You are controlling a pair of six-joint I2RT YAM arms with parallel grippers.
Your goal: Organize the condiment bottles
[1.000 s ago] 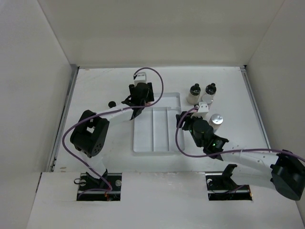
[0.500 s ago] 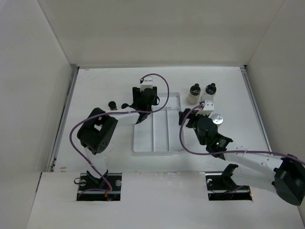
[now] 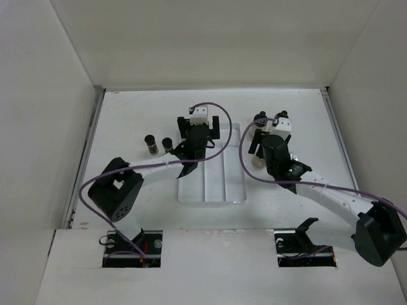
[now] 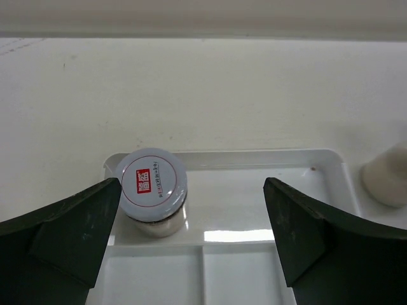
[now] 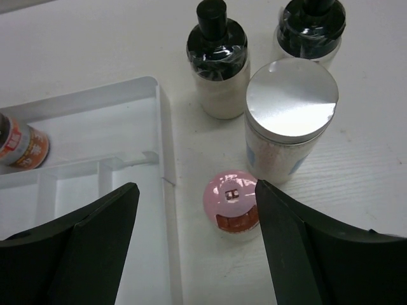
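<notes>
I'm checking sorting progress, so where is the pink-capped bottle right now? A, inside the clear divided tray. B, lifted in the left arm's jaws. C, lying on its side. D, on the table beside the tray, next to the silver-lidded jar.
D: the pink-capped bottle stands upright on the table, outside the clear divided tray wall and close beside the silver-lidded jar.

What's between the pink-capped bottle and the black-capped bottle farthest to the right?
The silver-lidded jar stands between the pink-capped bottle and that black-capped bottle, as the right wrist view shows.
</notes>
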